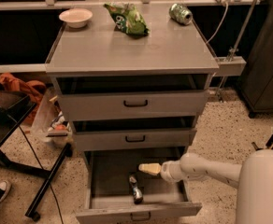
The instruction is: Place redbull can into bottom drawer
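Observation:
The bottom drawer [104, 202] is pulled out, the lowest of three grey drawers. The redbull can [135, 189], slim and dark-marked, lies on its side on the drawer floor near the front middle. My gripper [148, 168], with cream-coloured fingers, hovers inside the drawer opening just above and to the right of the can. It is apart from the can, open and empty. My white arm [206, 169] reaches in from the right.
On the cabinet top [127, 50] are a white bowl [75, 17], a green chip bag [129, 18] and a green can [180, 13] on its side. The two upper drawers [135, 103] are partly open. A black stand [47, 178] and clutter lie at the left.

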Available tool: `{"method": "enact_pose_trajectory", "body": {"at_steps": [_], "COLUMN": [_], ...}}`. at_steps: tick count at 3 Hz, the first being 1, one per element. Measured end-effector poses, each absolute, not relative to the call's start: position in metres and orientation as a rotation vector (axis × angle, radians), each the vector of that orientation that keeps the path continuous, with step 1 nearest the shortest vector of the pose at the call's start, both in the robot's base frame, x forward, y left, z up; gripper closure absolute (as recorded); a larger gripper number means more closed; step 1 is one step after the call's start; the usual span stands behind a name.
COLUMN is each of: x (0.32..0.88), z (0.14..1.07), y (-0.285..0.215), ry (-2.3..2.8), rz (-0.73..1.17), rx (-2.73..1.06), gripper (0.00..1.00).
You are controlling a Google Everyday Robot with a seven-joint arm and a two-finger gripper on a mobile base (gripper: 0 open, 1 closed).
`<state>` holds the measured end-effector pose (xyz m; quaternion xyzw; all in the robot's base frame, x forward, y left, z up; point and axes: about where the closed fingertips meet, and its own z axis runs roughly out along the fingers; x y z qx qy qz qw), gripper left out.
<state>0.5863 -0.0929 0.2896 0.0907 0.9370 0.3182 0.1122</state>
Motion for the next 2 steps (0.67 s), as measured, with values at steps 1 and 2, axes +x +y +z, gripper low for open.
{"method": "enact_pose_trajectory", "body": {"at_steps": [1,2], "x": [0.559,0.531], "z": [0.333,0.337], "y": [-0.111,-0.104], "ry": [2.749,2.791], "rz": [0.858,0.855], "rx": [0.287,0.247], "gripper": [0.0,0.0]}}
